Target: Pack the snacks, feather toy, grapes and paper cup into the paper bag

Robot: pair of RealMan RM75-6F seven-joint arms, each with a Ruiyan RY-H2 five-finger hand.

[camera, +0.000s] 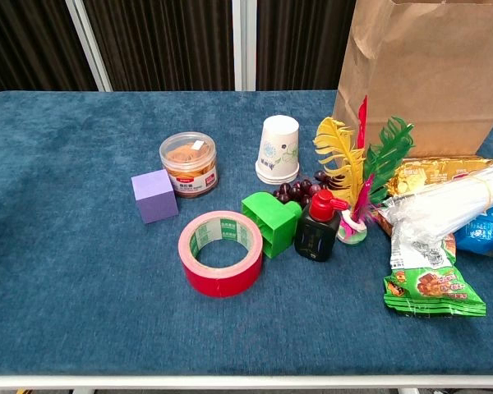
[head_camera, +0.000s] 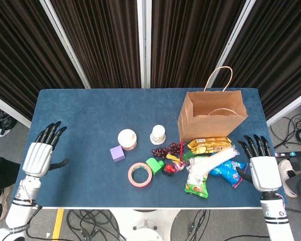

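1. My left hand (head_camera: 38, 156) and right hand (head_camera: 261, 163) both rest spread, holding nothing — one at each near table edge.
2. Just in front of the paper bag (head_camera: 212, 114) I see the snacks (camera: 431, 283) piled near my right hand.
3. The feather toy (camera: 357, 176) stands left of them, grapes (camera: 294, 190) behind it.
4. The paper cup (camera: 278, 148) sits upside down, left of the bag — which stands upright, farthest back.

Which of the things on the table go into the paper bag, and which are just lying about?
For the job: paper bag; snack packs: gold, blue, green; feather toy; grapes; paper cup.

Lying about: tape roll, purple cube, lidded jar, green block, small black bottle with red cap, clear pack of white straws.
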